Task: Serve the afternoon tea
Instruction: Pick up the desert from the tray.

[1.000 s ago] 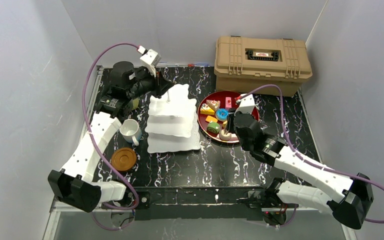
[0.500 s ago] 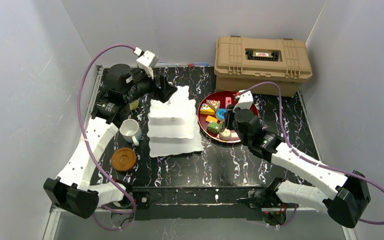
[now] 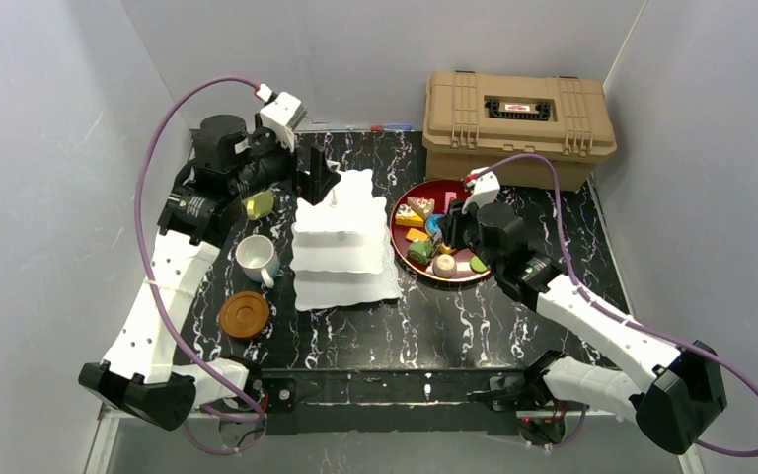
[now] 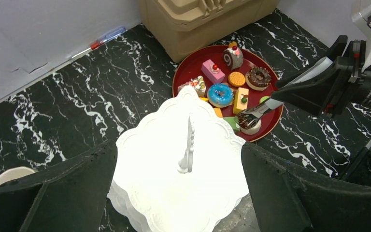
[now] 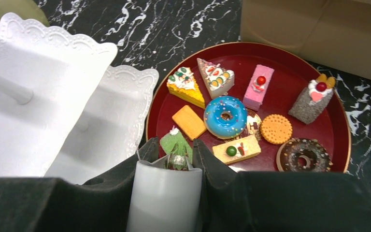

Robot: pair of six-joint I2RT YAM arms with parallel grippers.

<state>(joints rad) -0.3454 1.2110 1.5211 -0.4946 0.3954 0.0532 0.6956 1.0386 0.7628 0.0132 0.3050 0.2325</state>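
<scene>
The white three-tier cake stand stands mid-table with all its tiers bare. My left gripper is open above its far side; in the left wrist view the fingers straddle the top tier without touching it or its centre handle. My right gripper is shut on silver tongs over the near-left part of the red plate. The tong tips sit at a chocolate-topped pastry beside a green one. A white mug, a yellow-green mug and a brown coaster stand left of the stand.
The tan ribbed case sits at the back right, just behind the plate. A pen lies along the back wall. The plate holds several more pastries, among them a blue doughnut and a pink slice.
My left gripper has opened off the stand's centre handle and drawn back to the left. The right arm has carried the tongs a little farther over the plate.
</scene>
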